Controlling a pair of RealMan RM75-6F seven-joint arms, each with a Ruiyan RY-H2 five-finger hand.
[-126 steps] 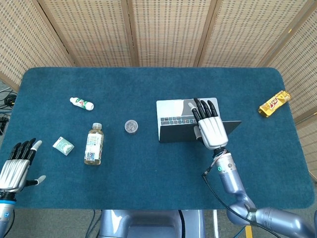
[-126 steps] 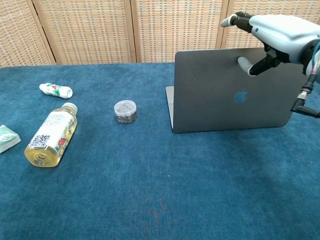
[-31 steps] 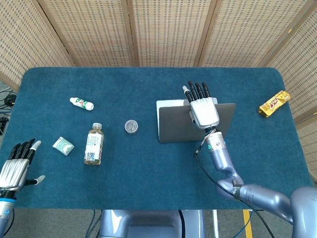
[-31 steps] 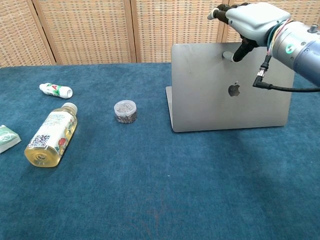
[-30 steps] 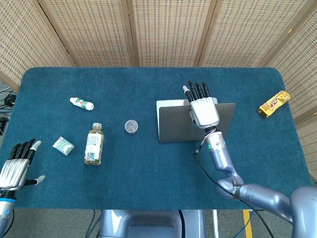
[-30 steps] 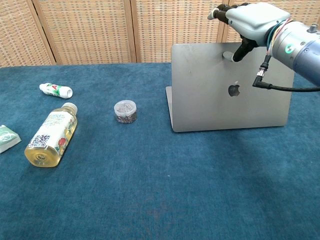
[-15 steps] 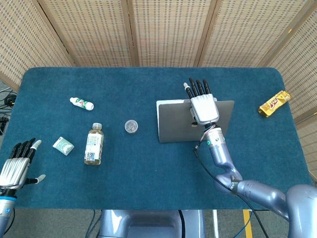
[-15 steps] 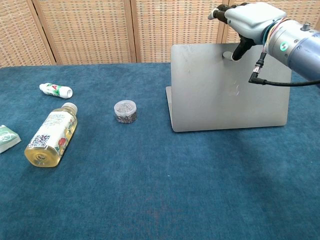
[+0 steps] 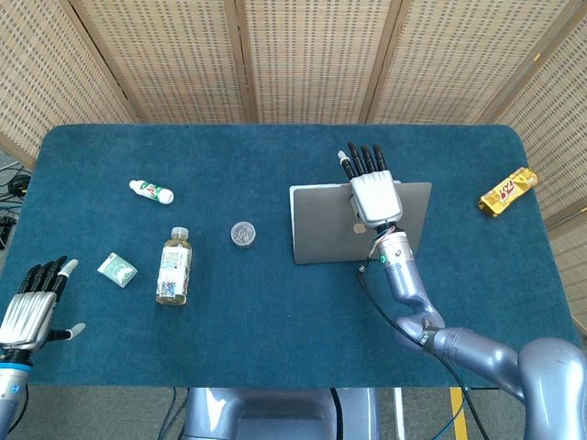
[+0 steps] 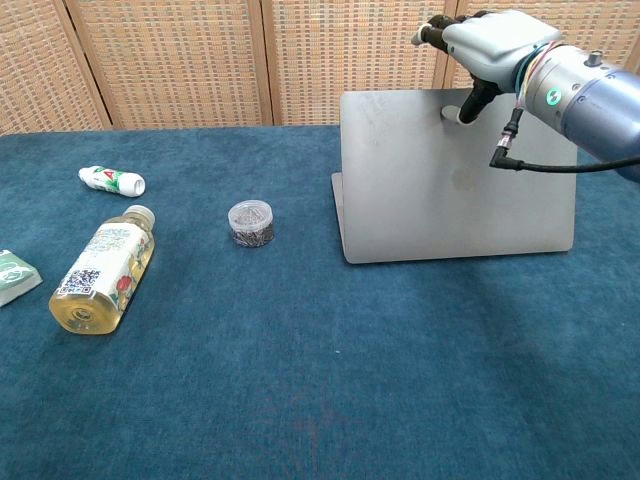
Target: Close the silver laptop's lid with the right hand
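Observation:
The silver laptop stands right of centre, its lid tilted well forward over its base, back face toward me. My right hand lies flat across the lid's top edge, fingers stretched past it, thumb against the lid's back. It holds nothing. My left hand hovers at the near left corner of the table, fingers spread, holding nothing; the chest view does not show it.
A clear bottle lies on its side at left, near a small white tube, a green-white packet and a small round tin. A gold snack bar lies at the far right.
My right hand has pushed the lid's top edge away from me, tipping the lid further down over the keyboard. The left hand has stayed put.

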